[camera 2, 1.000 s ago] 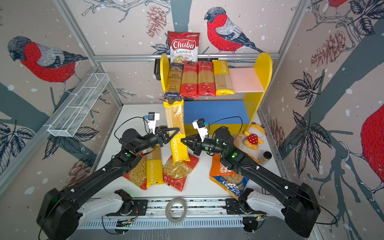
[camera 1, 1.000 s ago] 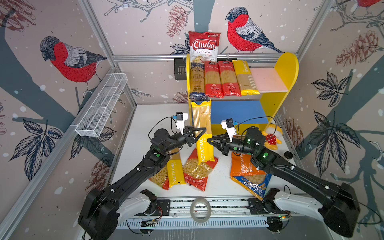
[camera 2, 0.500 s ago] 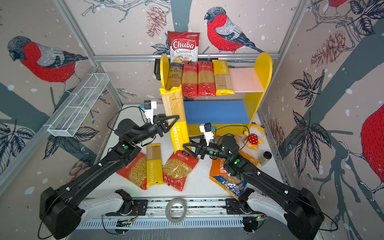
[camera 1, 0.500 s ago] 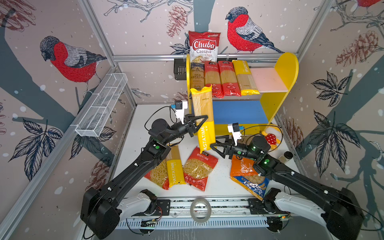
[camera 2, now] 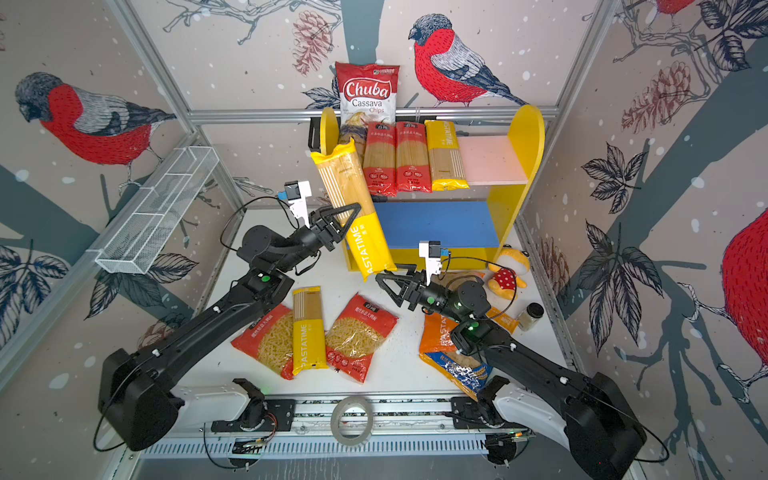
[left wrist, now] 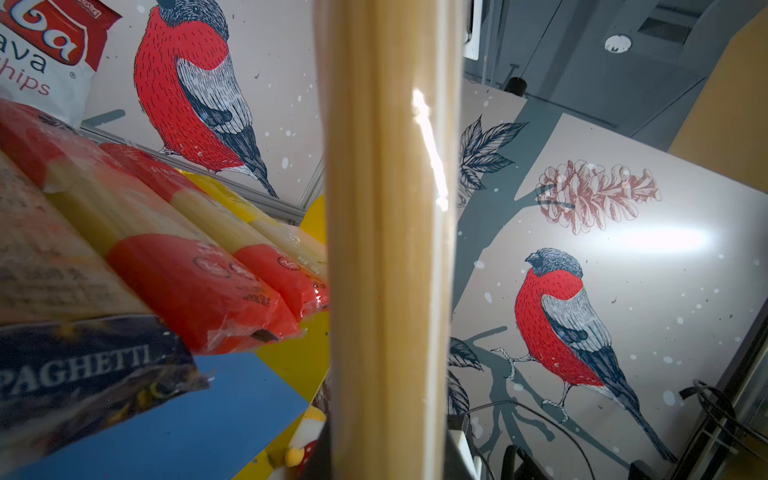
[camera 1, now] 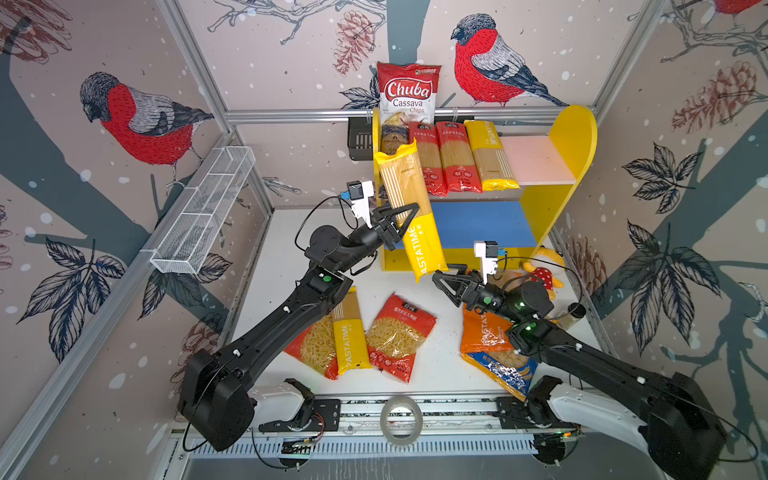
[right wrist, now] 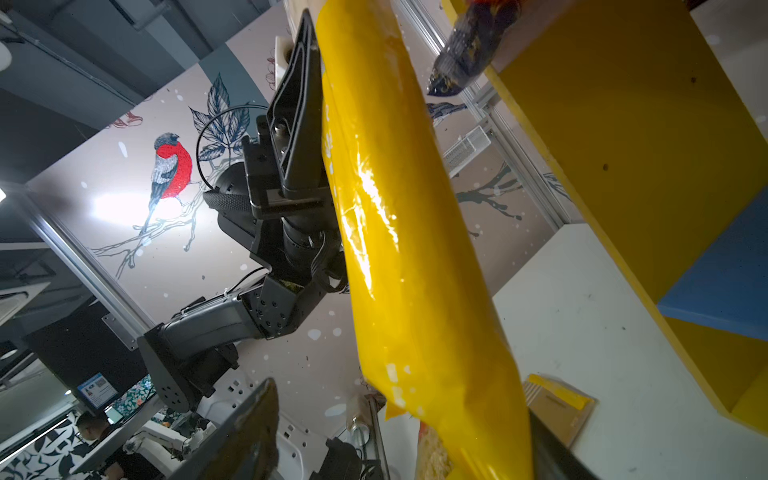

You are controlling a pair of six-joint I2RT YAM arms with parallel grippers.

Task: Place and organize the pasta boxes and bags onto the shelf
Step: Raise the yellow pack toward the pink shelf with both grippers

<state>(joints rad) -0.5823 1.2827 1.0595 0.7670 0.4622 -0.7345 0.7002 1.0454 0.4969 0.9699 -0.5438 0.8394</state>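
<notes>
My left gripper (camera 1: pixel 401 220) is shut on a yellow PASTATIME spaghetti pack (camera 1: pixel 409 199), held tilted in the air before the shelf's left side (camera 2: pixel 353 199). My right gripper (camera 1: pixel 442 284) stands open just under that pack's lower end (right wrist: pixel 415 270), one finger (right wrist: pixel 249 432) well clear of it. The shelf's pink upper board (camera 1: pixel 536 160) carries a dark blue pack (camera 1: pixel 392 139), two red packs (camera 1: pixel 428 162) and a yellow one (camera 1: pixel 488 158). The blue lower board (camera 1: pixel 482 224) is bare. Red bags (camera 1: pixel 399 336), a yellow pack (camera 1: pixel 349 332), an orange bag (camera 1: pixel 482 332) and a blue-yellow bag (camera 1: pixel 505 370) lie on the table.
A Chuba chips bag (camera 1: pixel 409 93) stands behind the shelf above a black basket (camera 1: pixel 359 139). A plush toy (camera 1: pixel 542 276) and a small jar (camera 1: pixel 575 311) sit right of my right arm. A white wire rack (camera 1: pixel 203 212) hangs on the left wall.
My right gripper let go of the yellow pack, opened and moved a little to the right. My left gripper carried the pack up and toward the shelf.
</notes>
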